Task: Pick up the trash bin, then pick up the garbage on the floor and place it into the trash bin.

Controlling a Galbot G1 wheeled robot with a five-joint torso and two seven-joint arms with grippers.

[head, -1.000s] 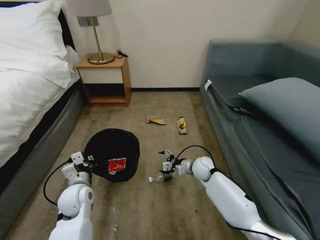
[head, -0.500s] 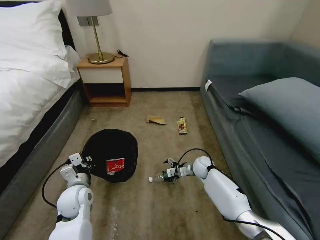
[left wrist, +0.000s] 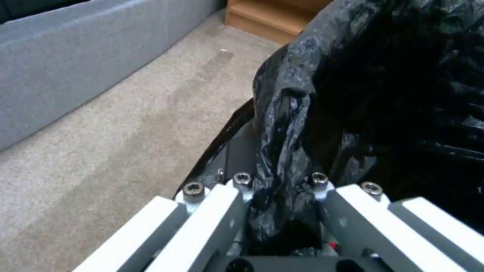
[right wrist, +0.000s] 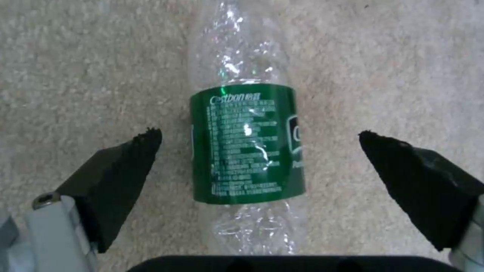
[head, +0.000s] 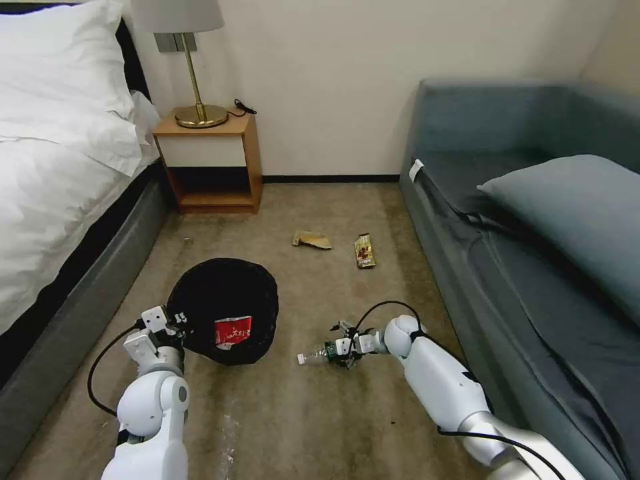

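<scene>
The right gripper (right wrist: 259,136) has dropped low, wide open around the clear plastic bottle with the green label (right wrist: 247,147), ready to grab. The left gripper (left wrist: 280,189) pinches the round black-bagged trash bin (head: 223,308).

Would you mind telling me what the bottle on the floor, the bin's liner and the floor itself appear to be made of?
The bottle looks like thin clear plastic, crinkled and glinting, with a glossy green printed label. The bin liner appears to be thin black plastic film, creased and shiny, pinched by the left gripper. The floor looks like short-pile beige carpet, matte and nubby.
</scene>
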